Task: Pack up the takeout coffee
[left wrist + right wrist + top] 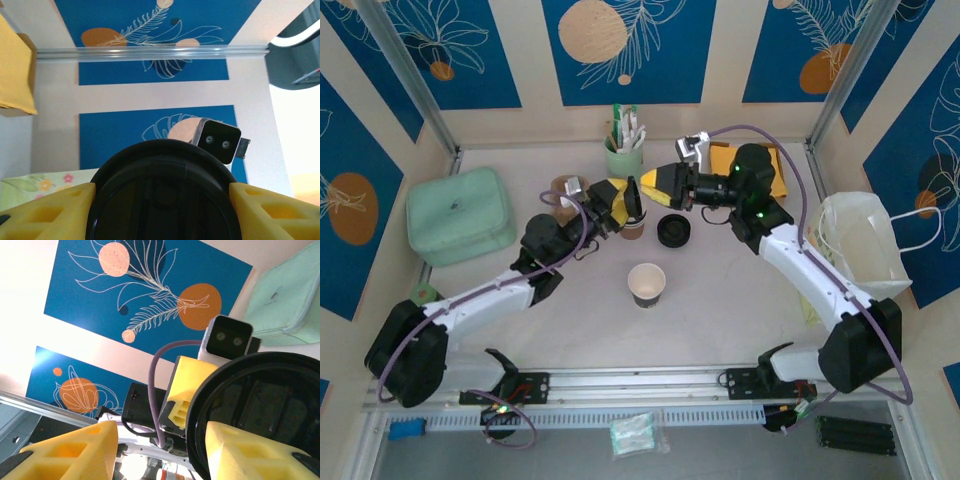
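Note:
The takeout coffee (633,222), a brown paper cup, stands on the table at centre back. My left gripper (623,203) is shut on a black lid, well above the cup. In the left wrist view the black lid (162,195) sits tight between both yellow fingers (50,212). My right gripper (650,185) hovers just right of the lid, jaws open. In the right wrist view its yellow fingers (75,452) stand apart with nothing between them, and the lid (270,400) lies behind the right one.
A loose black lid (673,231) lies right of the cup, and an open paper cup (646,284) stands nearer me. There is a mint pouch (460,213) at left and a green utensil holder (625,156) at the back. A white paper bag (860,245) is at right, beside yellow napkins (778,172).

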